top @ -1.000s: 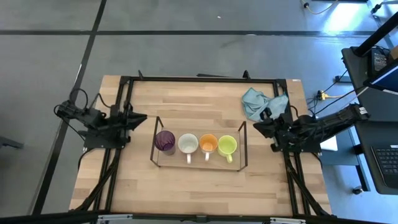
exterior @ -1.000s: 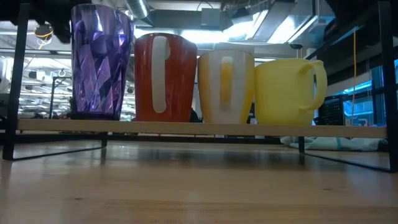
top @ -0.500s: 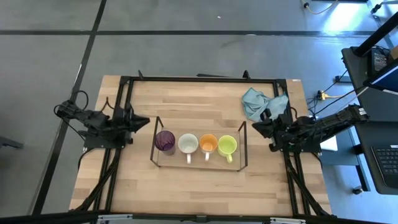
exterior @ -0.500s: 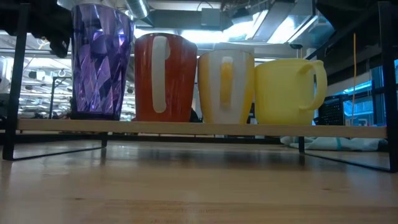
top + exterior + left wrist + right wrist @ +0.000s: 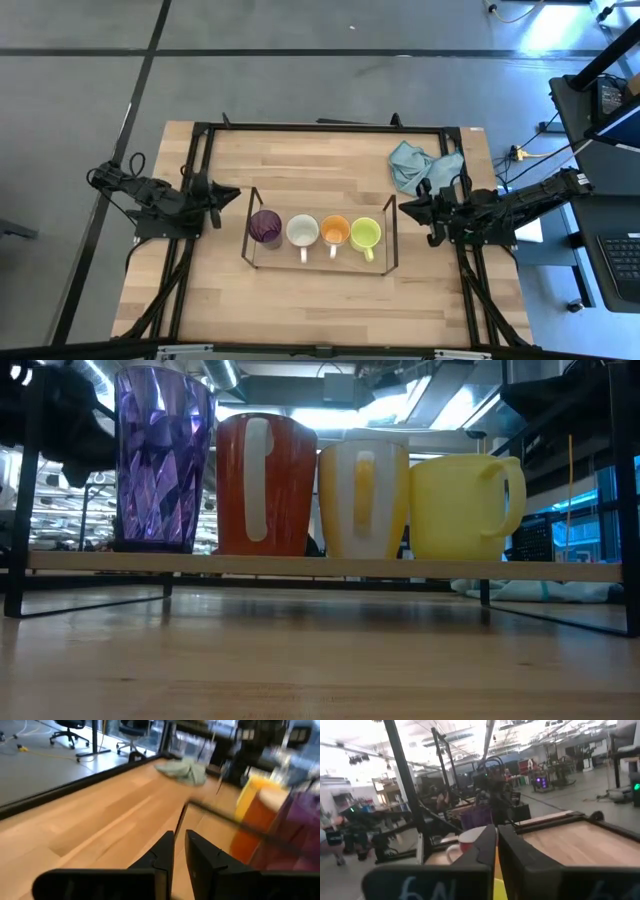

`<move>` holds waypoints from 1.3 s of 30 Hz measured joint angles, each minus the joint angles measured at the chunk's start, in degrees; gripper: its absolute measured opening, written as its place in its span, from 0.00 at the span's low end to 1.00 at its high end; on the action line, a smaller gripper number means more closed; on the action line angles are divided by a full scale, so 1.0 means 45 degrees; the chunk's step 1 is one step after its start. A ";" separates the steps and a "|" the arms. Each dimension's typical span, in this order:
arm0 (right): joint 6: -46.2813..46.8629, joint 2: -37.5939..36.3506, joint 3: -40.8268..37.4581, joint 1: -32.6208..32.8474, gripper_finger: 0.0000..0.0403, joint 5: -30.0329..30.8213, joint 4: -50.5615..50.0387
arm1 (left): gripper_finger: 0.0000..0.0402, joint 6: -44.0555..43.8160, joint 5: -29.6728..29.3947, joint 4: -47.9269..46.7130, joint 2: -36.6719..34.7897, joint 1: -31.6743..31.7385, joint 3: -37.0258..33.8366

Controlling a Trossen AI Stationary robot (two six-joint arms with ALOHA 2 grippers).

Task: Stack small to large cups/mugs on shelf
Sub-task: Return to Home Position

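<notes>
Four cups stand upright in a row on the shelf (image 5: 320, 262), a low black wire rack at mid-table. From the left they are a purple cup (image 5: 265, 226), a brown-orange mug with a white inside (image 5: 302, 231), an orange mug (image 5: 335, 231) and a yellow-green mug (image 5: 365, 234). In the low view their bottoms rest on the shelf's flat top (image 5: 320, 567). My left gripper (image 5: 232, 192) hovers left of the shelf, slightly open and holding nothing (image 5: 180, 845). My right gripper (image 5: 405, 206) hovers right of the shelf, shut and holding nothing (image 5: 497, 845).
A light blue cloth (image 5: 420, 165) lies crumpled at the table's far right corner, behind my right gripper. A black frame (image 5: 320, 127) edges the wooden table. Bare wood lies in front of and behind the shelf.
My left gripper has tipped down and sunk beside the shelf's left end; its dark shape now shows lower behind the purple cup in the low view. My right gripper has sunk a little at the shelf's right end. The cups have stayed in place.
</notes>
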 joint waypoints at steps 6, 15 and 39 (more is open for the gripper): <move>-0.1432 0.0000 0.0005 0.0000 0.05 0.0000 -0.0777 | 0.10 0.0828 0.0163 -0.0526 0.0044 0.0000 -0.0377; -0.1045 0.0000 0.0005 0.0005 0.05 -0.0005 -0.1032 | 0.10 0.0962 0.1187 -0.0398 0.0044 0.0000 -0.0665; -0.1044 0.0000 0.0005 0.0005 0.05 -0.0005 -0.1023 | 0.10 0.0976 0.1205 -0.0402 0.0039 0.0000 -0.0680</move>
